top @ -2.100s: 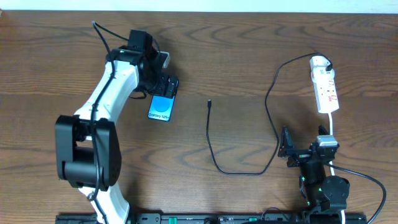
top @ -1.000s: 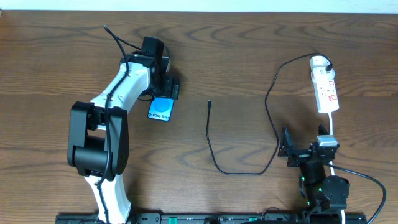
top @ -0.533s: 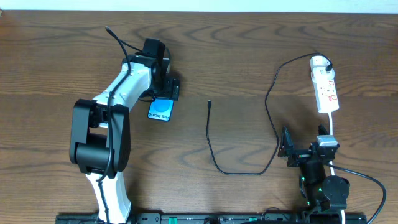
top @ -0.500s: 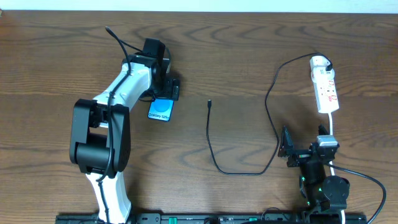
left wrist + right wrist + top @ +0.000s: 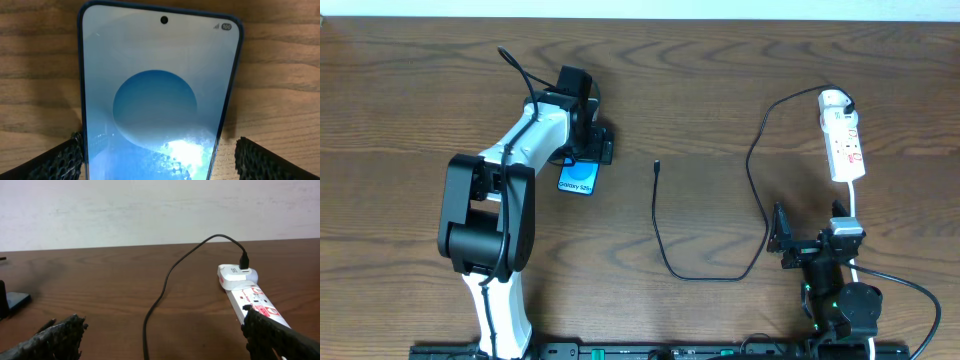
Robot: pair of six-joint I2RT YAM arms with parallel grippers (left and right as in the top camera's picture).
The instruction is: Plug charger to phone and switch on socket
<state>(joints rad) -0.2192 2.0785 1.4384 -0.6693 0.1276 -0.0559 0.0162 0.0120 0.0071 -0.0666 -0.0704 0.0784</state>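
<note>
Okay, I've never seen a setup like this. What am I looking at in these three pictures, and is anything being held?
This is a robot with a left arm and a right arm at a wooden table. One picture looks down from above. The other two come from a small camera on each wrist, so the black mesh tips at their lower corners are that arm's own claw. The left claw is open and straddles one end of a phone lying screen up, not gripping it. The right claw is open too and holds nothing. A thin black charger cable runs from a white power strip and loops across the table. Its free plug lies apart from the phone.
</note>
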